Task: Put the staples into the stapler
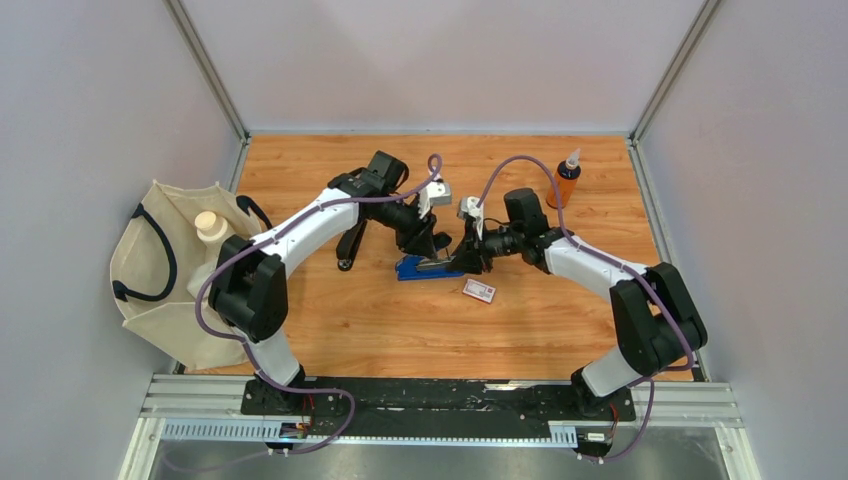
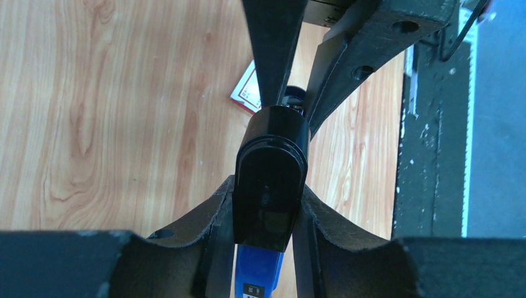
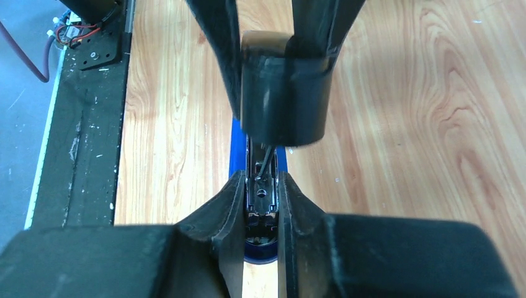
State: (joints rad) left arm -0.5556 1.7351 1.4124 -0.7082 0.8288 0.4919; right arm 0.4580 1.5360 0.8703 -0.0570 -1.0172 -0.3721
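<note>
The stapler (image 1: 428,266) is held up above mid-table with its blue base (image 3: 237,149) down. Its black lid (image 2: 271,186) is swung up off the open metal magazine (image 3: 263,177). My left gripper (image 2: 268,198) is shut on the lid; in the top view it (image 1: 432,245) sits above the stapler's middle. My right gripper (image 3: 262,186) is shut on the sides of the magazine at the stapler's end; in the top view it (image 1: 470,258) is at the stapler's right end. The white and red staples box (image 1: 479,291) lies flat just right of the stapler, also in the left wrist view (image 2: 246,93). No loose staple strip shows.
An orange bottle (image 1: 567,180) stands at the back right. A beige tote bag (image 1: 165,290) with a cream-capped item (image 1: 210,225) lies over the table's left edge. A black rail (image 1: 440,400) runs along the near edge.
</note>
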